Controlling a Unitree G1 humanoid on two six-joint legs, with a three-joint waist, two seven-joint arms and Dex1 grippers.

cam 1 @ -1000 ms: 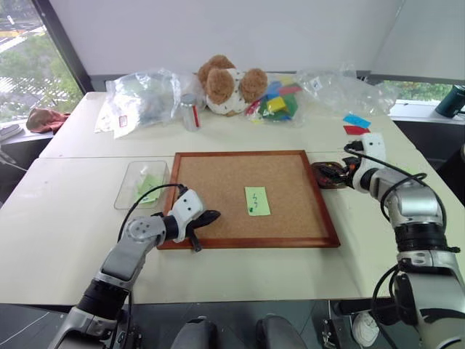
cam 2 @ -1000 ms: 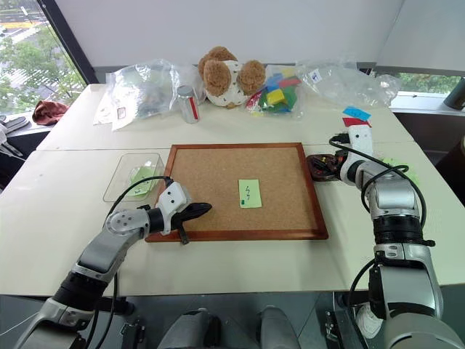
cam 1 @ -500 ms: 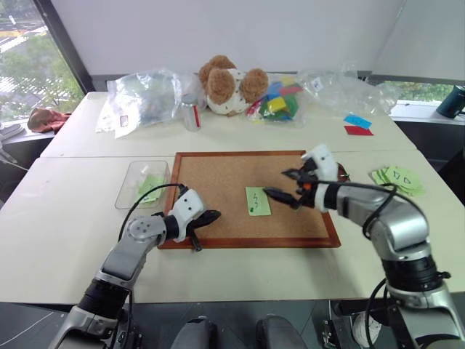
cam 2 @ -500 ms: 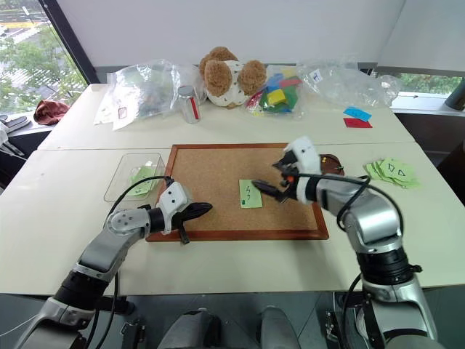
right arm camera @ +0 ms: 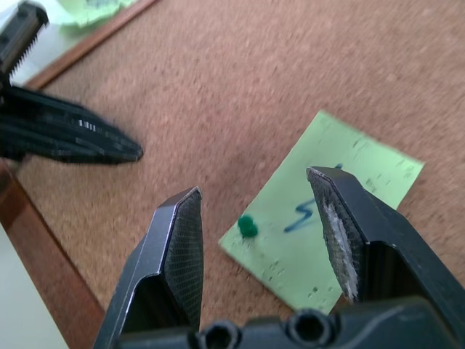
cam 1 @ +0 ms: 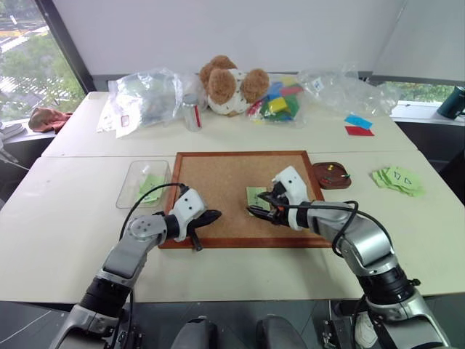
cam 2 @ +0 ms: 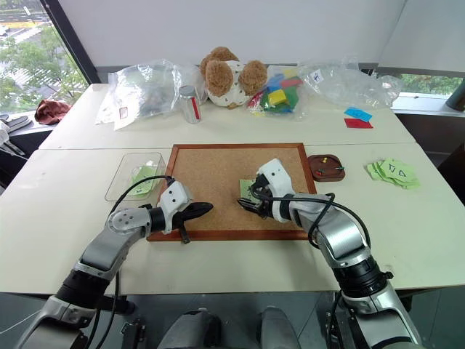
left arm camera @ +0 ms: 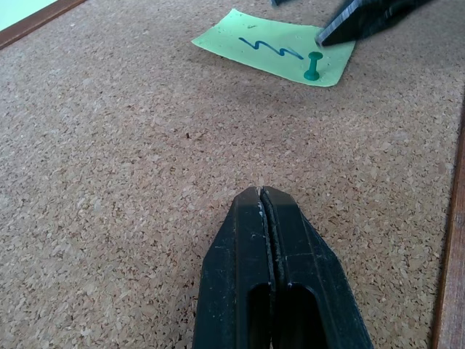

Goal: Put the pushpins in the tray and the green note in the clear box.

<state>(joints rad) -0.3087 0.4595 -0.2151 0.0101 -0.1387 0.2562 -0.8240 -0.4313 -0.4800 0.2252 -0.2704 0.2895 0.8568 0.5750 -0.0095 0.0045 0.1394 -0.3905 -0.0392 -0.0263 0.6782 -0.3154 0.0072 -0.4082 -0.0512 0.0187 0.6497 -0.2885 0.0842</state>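
The green note [left arm camera: 276,52] with a zigzag lies on the corkboard [cam 1: 218,178], pinned by one green pushpin [right arm camera: 248,226] near its corner. My right gripper [right arm camera: 254,182] hovers just above the note, open, its fingers on either side of the pushpin without touching it; it partly covers the note [cam 1: 254,195] in the head views. My left gripper [cam 1: 207,217] is shut on nothing, low over the board's front left part. The dark reddish tray [cam 1: 331,175] sits just past the board's right edge. The clear box [cam 1: 143,184], with green paper inside, stands left of the board.
A teddy bear [cam 1: 227,83], clear plastic bags [cam 1: 142,98], a small can [cam 1: 190,113] and coloured blocks [cam 1: 280,102] line the far side of the table. A pile of green notes [cam 1: 396,178] lies at the right, blue and red notes [cam 1: 356,125] beyond.
My right gripper swung left from the tray across the board to the note, came lower, and its fingers narrowed. The left gripper stayed in place, shut.
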